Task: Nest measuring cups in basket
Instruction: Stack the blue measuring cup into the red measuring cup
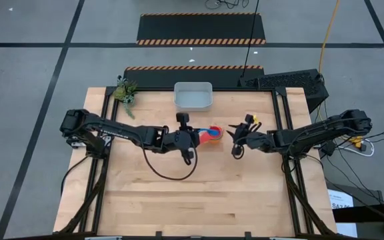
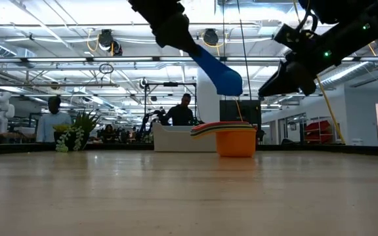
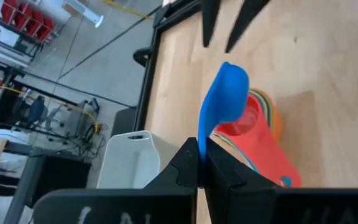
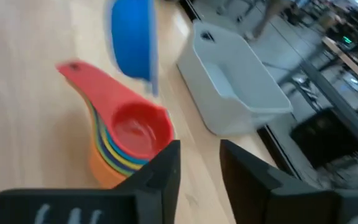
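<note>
A stack of nested measuring cups [image 1: 215,139] stands on the table, an orange one at the bottom [image 2: 235,142] and a red one on top [image 4: 139,128]. My left gripper [image 1: 197,136] is shut on a blue measuring cup [image 2: 223,73] that hangs just above the stack. My right gripper [image 4: 199,163] stands open just right of the stack [image 1: 236,137], with nothing between its fingers. The pale basket [image 1: 193,95] sits at the table's far edge, behind the stack. My left gripper pinches the blue cup's handle near its free end [image 3: 202,142] between its two fingers. The fingers come from the table's left, slanting down. The cup is lifted clear, its handle sloping down to the bowl [image 3: 230,93] over the red cup [image 3: 248,127].
A small green plant [image 1: 125,91] stands at the table's far left corner. Bare wood lies across the near half of the table [image 1: 192,200]. People [image 2: 180,111] show in the room beyond the far edge.
</note>
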Tool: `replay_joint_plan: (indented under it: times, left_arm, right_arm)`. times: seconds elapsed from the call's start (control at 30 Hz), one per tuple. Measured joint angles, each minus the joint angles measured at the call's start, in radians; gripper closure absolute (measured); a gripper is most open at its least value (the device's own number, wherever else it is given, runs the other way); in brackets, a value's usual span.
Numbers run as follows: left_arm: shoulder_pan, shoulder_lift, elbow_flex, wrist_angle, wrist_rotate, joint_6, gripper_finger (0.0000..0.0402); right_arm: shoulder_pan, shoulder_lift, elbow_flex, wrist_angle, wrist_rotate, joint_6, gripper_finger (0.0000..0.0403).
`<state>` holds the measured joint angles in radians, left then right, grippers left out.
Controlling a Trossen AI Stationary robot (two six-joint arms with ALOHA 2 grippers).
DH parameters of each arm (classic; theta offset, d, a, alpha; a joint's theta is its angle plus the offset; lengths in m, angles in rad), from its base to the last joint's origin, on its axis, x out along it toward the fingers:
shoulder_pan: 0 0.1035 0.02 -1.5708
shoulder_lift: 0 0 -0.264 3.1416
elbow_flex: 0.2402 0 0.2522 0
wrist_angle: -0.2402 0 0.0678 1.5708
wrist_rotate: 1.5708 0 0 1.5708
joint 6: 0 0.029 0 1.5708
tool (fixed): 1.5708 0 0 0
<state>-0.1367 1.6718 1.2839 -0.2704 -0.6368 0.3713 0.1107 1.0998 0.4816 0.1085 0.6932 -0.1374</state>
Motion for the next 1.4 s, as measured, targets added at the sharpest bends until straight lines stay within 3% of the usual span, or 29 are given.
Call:
replay_joint_plan:
  times: [0.23,0.5,0.77,1.0,1.4]
  left_arm:
    - [-0.032,0.0,-0.022,-0.023,-0.052,0.0,0.0396]
    - [-0.035,-0.082,-0.143,-0.045,-0.1,-0.084,0.0394]
    - [-0.033,-0.227,-0.312,0.14,-0.103,-0.073,0.0393]
    - [-0.015,-0.271,-0.466,0.424,-0.098,0.031,0.0393]
    - [0.006,-0.262,-0.497,0.568,-0.097,0.099,0.0397]
  right_arm:
    - [0.0,0.0,0.0,-0.074,0.042,0.025,0.027]
    - [0.0,-0.001,0.0,-0.077,0.042,0.028,0.0272]
    - [0.0,-0.02,0.0,-0.08,0.041,0.032,0.0273]
    - [0.001,-0.052,-0.001,-0.089,0.04,0.048,0.0273]
    - [0.003,-0.093,0.0,-0.125,0.038,0.06,0.0273]
